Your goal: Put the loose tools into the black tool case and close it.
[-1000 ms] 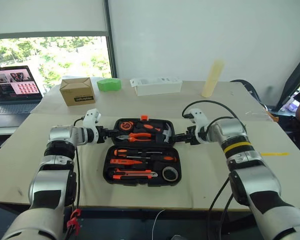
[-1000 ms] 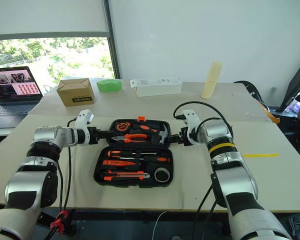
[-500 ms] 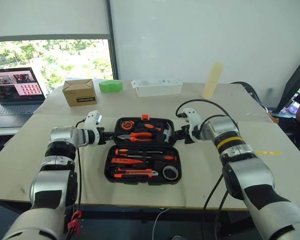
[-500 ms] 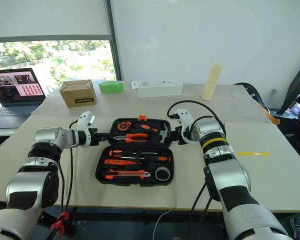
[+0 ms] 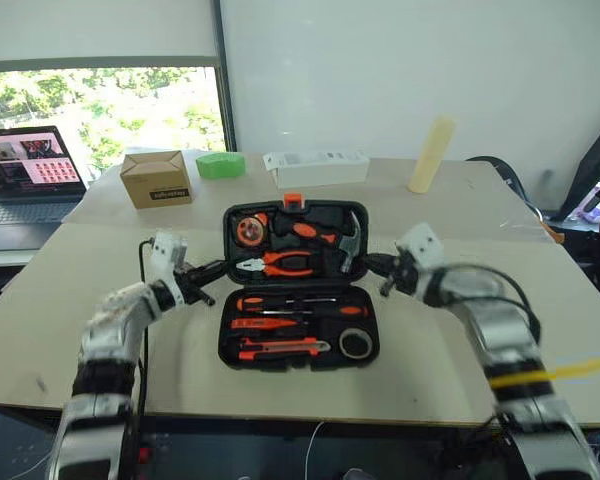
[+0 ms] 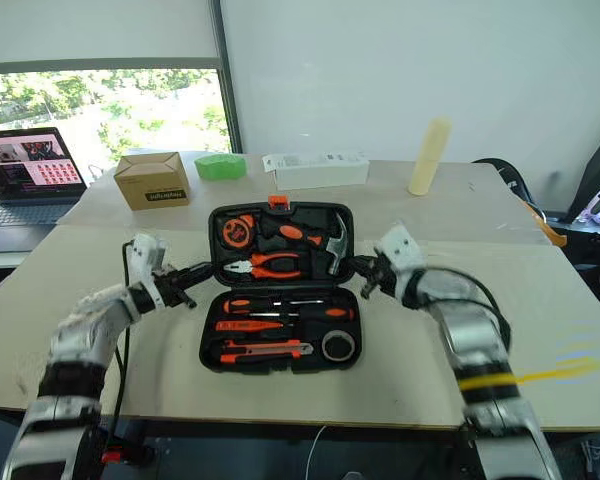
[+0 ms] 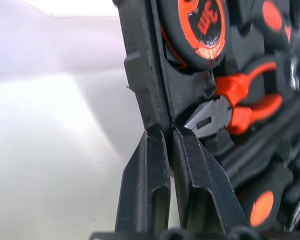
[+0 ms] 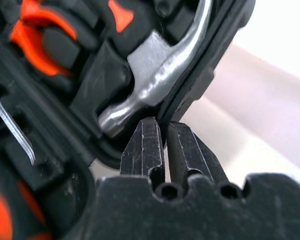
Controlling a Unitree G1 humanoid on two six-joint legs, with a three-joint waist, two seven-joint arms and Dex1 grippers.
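Case: black tool case (image 5: 298, 300) lies open on the counter (image 5: 540, 300), lid half (image 5: 292, 235) tilted up off the counter, orange latch (image 5: 293, 201) at the lid's far edge.
Lid contents: tape measure (image 5: 250, 231), orange-handled pliers (image 5: 276, 264) and hammer (image 5: 346, 240) sit in the lid's slots.
Base contents: the loose tools are in the base slots; screwdrivers (image 5: 280, 302) nearest the hinge, an orange tool in front of them, a utility knife (image 5: 277, 348) at the near edge, black tape roll (image 5: 355, 344) in the near right corner of the case.
My left tool (image 7: 166, 137): fingers pressed nearly together, pinching the left rim of the case lid, just beside the pliers' nose.
My right tool (image 8: 161, 131): fingers pressed nearly together on the right rim of the case lid, just beside the hammer head.
Beyond the case: cardboard box (image 5: 156, 178), green object (image 5: 220, 165), white box (image 5: 316, 168) and a pale upright roll (image 5: 428, 155) stand well behind the case; laptop (image 5: 25, 185) far left of it.
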